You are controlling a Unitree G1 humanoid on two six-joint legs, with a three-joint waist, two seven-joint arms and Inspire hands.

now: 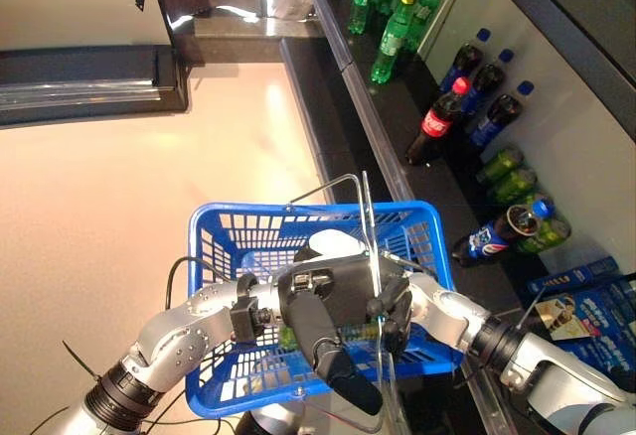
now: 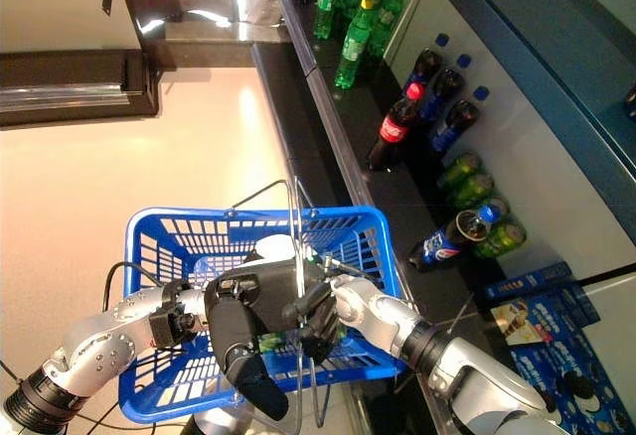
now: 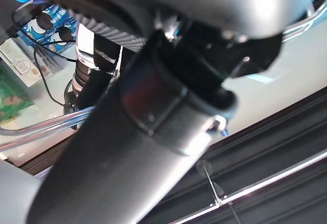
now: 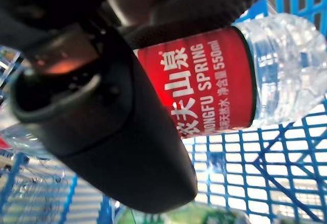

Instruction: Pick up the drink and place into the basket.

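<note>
A blue plastic basket (image 1: 298, 213) hangs in the air in front of me, with its wire handle (image 1: 366, 218) standing up. My left hand (image 1: 313, 321) comes in from the lower left and is curled on that handle over the basket's middle. My right hand (image 1: 399, 308) reaches in over the basket's right wall. In the right wrist view its thumb (image 4: 102, 132) and fingers are closed round a clear water bottle (image 4: 214, 86) with a red label, low above the blue mesh floor. Something green (image 4: 179, 216) lies in the basket beneath. In the eye views the hands hide the bottle.
A dark shelf runs along the right. On it are green bottles (image 1: 393, 33), a red-labelled cola bottle (image 1: 437, 122), blue-capped dark bottles (image 1: 492, 117) and several bottles lying flat (image 1: 512, 182). Blue biscuit boxes (image 1: 586, 306) sit at the lower right. A dark cabinet (image 1: 89, 77) stands at the upper left.
</note>
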